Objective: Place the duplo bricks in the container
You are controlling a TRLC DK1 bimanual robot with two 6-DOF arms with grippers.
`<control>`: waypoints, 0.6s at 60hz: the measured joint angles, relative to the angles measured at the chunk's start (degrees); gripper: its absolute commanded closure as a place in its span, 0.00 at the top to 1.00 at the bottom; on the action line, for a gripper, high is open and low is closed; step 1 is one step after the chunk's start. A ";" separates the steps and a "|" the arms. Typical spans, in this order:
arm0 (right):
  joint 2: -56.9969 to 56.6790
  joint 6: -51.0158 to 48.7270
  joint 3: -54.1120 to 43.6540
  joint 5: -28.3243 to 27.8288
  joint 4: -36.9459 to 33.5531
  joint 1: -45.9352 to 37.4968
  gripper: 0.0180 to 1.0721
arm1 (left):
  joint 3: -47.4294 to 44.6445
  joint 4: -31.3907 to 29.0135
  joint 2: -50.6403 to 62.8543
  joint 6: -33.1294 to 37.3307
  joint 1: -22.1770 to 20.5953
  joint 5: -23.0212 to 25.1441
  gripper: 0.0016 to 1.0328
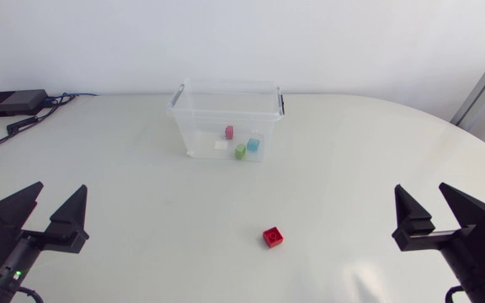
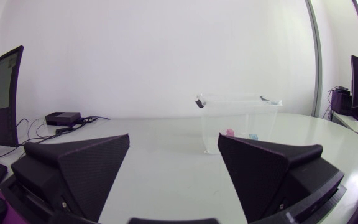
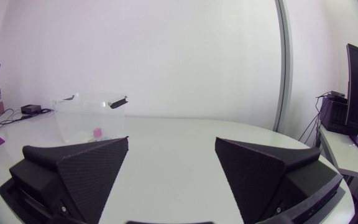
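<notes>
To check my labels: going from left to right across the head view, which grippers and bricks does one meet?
left gripper, pink brick, green brick, blue brick, red brick, right gripper

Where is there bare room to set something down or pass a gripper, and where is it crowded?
Bare table lies between the left gripper and the red brick, and between that brick and the right gripper. Both sides of the container are open too. Crowded: the container's floor, where small bricks cluster.
</notes>
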 measured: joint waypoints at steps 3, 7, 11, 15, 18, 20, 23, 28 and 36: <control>0.13 -0.11 0.00 0.00 0.00 0.00 0.96 | 0.00 0.00 0.00 0.00 0.00 0.00 0.96; 0.72 -0.44 0.00 0.00 -0.02 0.02 0.96 | 0.00 0.00 0.00 0.00 0.00 0.00 0.96; 1.22 -0.70 0.00 0.02 -0.04 0.02 0.96 | 0.00 0.00 0.00 0.00 0.00 0.00 0.96; 1.29 -1.11 0.00 0.04 -0.02 0.02 0.96 | 0.00 0.00 0.00 0.00 0.00 0.00 0.96; 1.18 -1.53 0.00 0.04 -0.02 0.00 0.96 | 0.00 0.00 0.00 0.00 0.00 0.00 0.96; 0.92 -1.77 0.00 0.02 -0.04 -0.04 0.96 | 0.00 0.00 0.00 0.00 0.00 0.00 0.96; 0.68 -1.92 0.00 0.04 -0.02 -0.11 0.95 | 0.00 0.00 0.00 0.00 0.00 0.00 0.96; 0.72 -1.97 0.00 0.02 -0.07 -0.11 0.95 | 0.00 0.00 0.00 0.00 0.00 0.00 0.96; 1.62 -2.40 0.96 -0.26 -2.95 0.09 0.95 | 0.00 0.00 -0.02 0.00 0.00 0.00 0.96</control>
